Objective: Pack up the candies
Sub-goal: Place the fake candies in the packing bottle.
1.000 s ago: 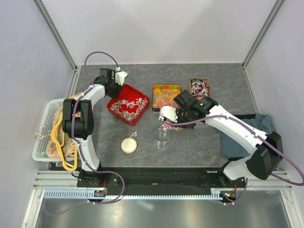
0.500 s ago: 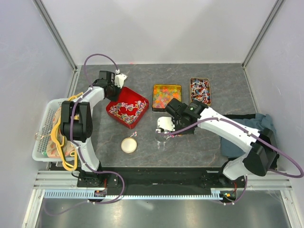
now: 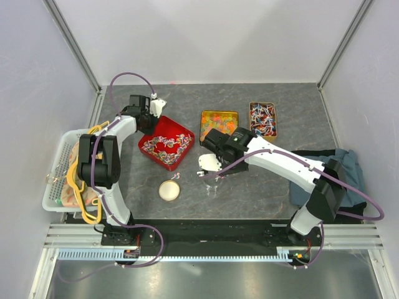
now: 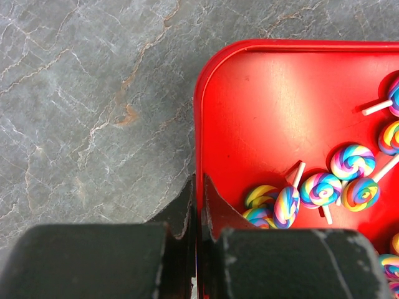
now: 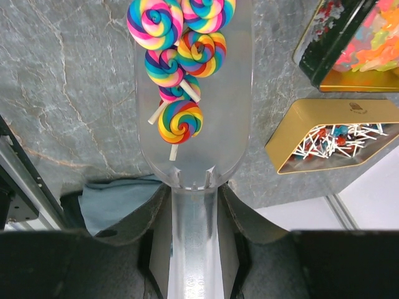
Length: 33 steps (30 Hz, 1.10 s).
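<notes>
The candies are small rainbow-swirl lollipops on white sticks. Many lie in a red tray (image 3: 163,123), which also shows in the left wrist view (image 4: 268,106) with several lollipops (image 4: 321,189) at its lower right. My left gripper (image 3: 149,114) (image 4: 199,205) is shut on the tray's rim at its far left corner. My right gripper (image 3: 215,161) (image 5: 193,193) is shut on the handle of a clear plastic scoop (image 5: 218,124). The scoop holds several lollipops (image 5: 181,121) and hangs above the table, right of the tray.
A round tan container (image 3: 169,190) sits near the front, one loose lollipop (image 3: 176,176) beside it. A gold tin of jelly sweets (image 3: 218,126) and a tin of stick candies (image 3: 262,118) (image 5: 330,137) stand behind. A white basket (image 3: 60,149) is at left, a blue cloth (image 3: 340,171) at right.
My right arm has turned with the loaded scoop, almost on the spot. My left gripper keeps its hold on the tray's rim, and the tray has shifted slightly left.
</notes>
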Each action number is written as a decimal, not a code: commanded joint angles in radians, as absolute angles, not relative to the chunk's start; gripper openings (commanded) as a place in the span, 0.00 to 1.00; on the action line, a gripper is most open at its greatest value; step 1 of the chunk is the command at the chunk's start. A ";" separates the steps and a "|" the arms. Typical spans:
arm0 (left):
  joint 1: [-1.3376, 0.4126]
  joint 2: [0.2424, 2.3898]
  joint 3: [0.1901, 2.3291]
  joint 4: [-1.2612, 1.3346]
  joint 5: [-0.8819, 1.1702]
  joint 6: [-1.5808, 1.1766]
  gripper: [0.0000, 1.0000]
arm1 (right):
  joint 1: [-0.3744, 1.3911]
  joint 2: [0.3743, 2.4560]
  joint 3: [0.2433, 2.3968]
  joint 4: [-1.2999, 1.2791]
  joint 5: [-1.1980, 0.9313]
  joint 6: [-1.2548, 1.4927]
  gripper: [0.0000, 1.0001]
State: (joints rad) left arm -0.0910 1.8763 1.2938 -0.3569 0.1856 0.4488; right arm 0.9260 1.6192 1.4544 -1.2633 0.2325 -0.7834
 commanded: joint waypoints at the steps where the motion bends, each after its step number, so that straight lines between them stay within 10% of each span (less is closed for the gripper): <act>1: -0.087 1.810 1.301 -0.305 0.239 0.445 0.02 | 0.942 1.637 1.491 -1.307 0.287 -0.795 0.00; 33: -0.089 1.812 1.270 -0.285 0.281 0.428 0.02 | 1.100 1.810 1.640 -1.457 0.515 -0.761 0.00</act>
State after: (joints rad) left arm -0.0910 1.8763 1.2629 -0.3382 0.2146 0.4484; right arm 1.0786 1.8080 1.6115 -1.3342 0.4351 -0.7795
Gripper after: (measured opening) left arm 0.033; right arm 0.367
